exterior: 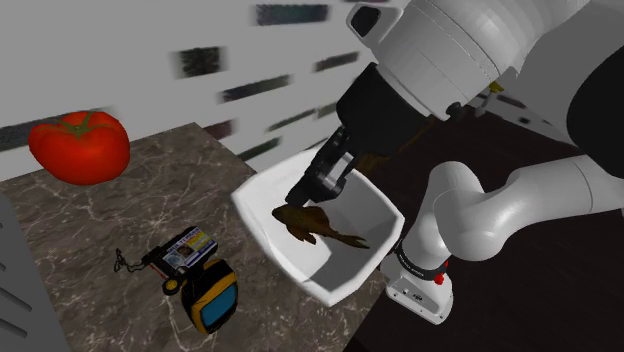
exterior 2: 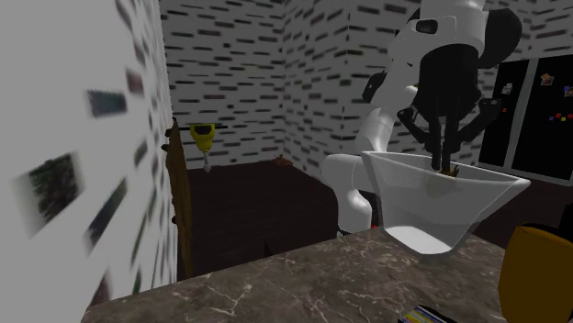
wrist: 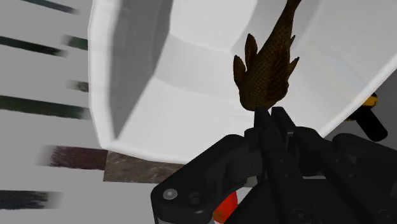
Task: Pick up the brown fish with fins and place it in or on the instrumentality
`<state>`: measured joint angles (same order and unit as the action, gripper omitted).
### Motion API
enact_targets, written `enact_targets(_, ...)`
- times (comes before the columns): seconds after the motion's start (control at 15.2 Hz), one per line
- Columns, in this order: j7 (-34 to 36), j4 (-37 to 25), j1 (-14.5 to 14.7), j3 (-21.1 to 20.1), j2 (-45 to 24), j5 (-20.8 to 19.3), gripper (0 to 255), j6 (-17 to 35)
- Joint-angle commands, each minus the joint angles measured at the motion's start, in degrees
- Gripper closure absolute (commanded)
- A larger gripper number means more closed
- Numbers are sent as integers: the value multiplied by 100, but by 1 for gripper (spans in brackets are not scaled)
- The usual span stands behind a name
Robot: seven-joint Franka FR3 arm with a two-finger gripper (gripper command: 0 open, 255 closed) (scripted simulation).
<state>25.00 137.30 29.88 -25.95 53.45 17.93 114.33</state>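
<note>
Claw (exterior: 318,200) lowered into white basin (exterior: 372,212), fingers pressed together, pinching end of brown fish (exterior: 312,227). Fish inside basin, tail slanting toward wall on robot base's side; cannot tell if it touches basin floor. Wrist view: fingertips meet at claw (wrist: 270,116), finned, speckled fish (wrist: 266,76) reaching out over basin interior (wrist: 159,76). Basin at edge of dark marble bench (exterior: 100,230). Red tomato (exterior: 80,147) at bench's far corner, well apart. Yellow-black gadget (exterior: 213,298) near basin, small box (exterior: 187,250) just beside it.
</note>
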Motion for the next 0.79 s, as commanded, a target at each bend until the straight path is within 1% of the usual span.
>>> enact_targets(0.0, 0, 2, 8, -5, 2, 5, 0, -11)
enact_targets(0.33, 2, 3, 8, -7, 1, 5, 0, -9)
enact_targets(0.59, 44, -579, 30, 219, 151, -125, 0, -757)
enact_targets(0.73, 44, -579, 31, 219, 151, -126, 0, -757)
